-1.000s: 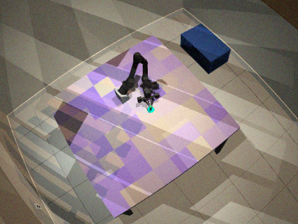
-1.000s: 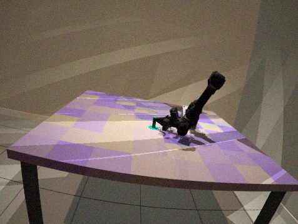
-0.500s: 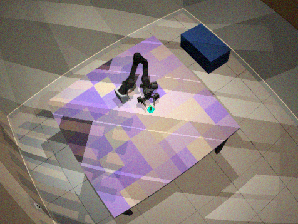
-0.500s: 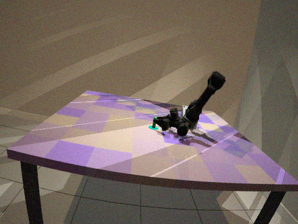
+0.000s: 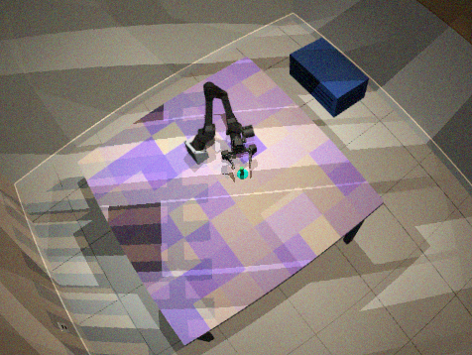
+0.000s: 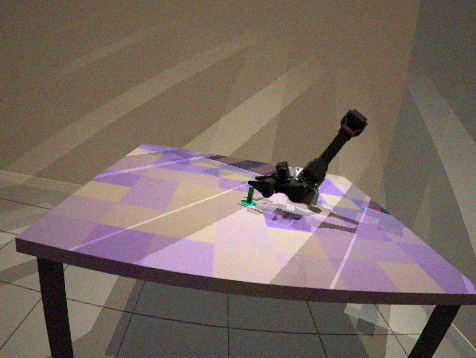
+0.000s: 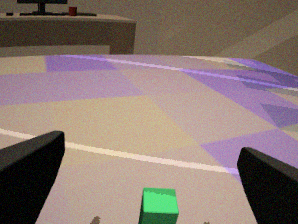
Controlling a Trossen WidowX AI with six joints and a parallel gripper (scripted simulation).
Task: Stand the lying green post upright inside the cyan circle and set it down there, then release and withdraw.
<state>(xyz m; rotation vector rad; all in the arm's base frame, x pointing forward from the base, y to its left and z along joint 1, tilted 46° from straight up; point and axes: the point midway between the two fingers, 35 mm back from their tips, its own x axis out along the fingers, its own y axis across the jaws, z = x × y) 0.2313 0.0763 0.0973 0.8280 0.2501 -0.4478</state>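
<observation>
The green post stands upright on the cyan circle, near the middle of the purple and tan patchwork table. My gripper is open. Its two black fingers stand wide apart on either side of the post and do not touch it. In the wrist view the post rises between the fingers, and its foot is cut off by the frame's lower edge.
The arm's base sits on the table just left of the post. A blue box stands on the floor beyond the table's far right corner.
</observation>
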